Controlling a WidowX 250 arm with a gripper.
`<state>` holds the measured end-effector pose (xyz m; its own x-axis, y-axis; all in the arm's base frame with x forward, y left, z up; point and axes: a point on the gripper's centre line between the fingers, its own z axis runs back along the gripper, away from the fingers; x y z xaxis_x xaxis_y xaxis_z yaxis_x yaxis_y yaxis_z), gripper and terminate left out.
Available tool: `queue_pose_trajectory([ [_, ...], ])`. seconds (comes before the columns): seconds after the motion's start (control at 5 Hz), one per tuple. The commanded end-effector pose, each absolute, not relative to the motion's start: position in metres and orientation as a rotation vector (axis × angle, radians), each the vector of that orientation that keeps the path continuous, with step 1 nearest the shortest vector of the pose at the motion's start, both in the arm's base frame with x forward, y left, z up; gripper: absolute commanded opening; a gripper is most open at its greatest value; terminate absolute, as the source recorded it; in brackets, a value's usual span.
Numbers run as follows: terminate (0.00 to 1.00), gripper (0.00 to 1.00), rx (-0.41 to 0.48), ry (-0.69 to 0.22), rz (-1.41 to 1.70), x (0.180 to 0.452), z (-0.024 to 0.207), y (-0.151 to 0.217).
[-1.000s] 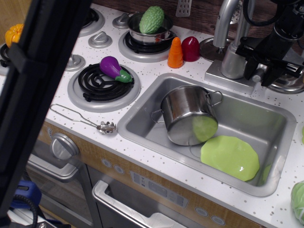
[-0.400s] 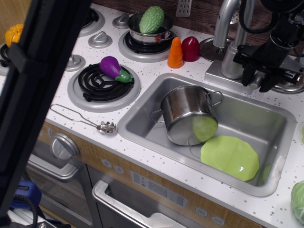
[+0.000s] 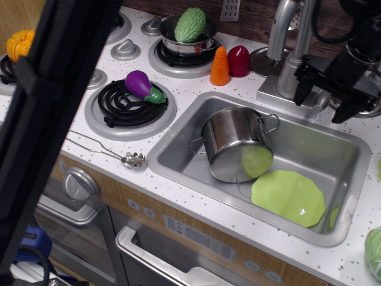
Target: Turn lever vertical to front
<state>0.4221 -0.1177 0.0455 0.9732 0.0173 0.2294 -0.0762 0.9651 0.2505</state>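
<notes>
The lever (image 3: 321,100) is a small silver-grey paddle sticking out from the faucet body (image 3: 288,75) at the back right, above the sink's rear rim, and it points toward the front. My black gripper (image 3: 322,102) hangs over it. Its fingers (image 3: 300,82) are spread wide on either side of the lever and seem clear of it. The tall curved spout (image 3: 280,28) rises just to the left.
The sink (image 3: 178,156) holds a steel pot (image 3: 234,143) on its side and a green plate (image 3: 289,196). A carrot (image 3: 219,67) and a red vegetable (image 3: 239,61) stand left of the faucet. An eggplant (image 3: 143,85) lies on a burner. A black bar (image 3: 53,119) blocks the left foreground.
The gripper's fingers have spread apart from their closer hold around the lever, and the gripper has shifted slightly toward the front. The lever now points more toward the front.
</notes>
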Motion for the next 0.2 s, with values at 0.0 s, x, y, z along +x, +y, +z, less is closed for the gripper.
queue_pose_trajectory([
  [0.0, 1.0, 1.0, 0.224, -0.314, 0.073, 0.412, 0.1037, -0.1162],
])
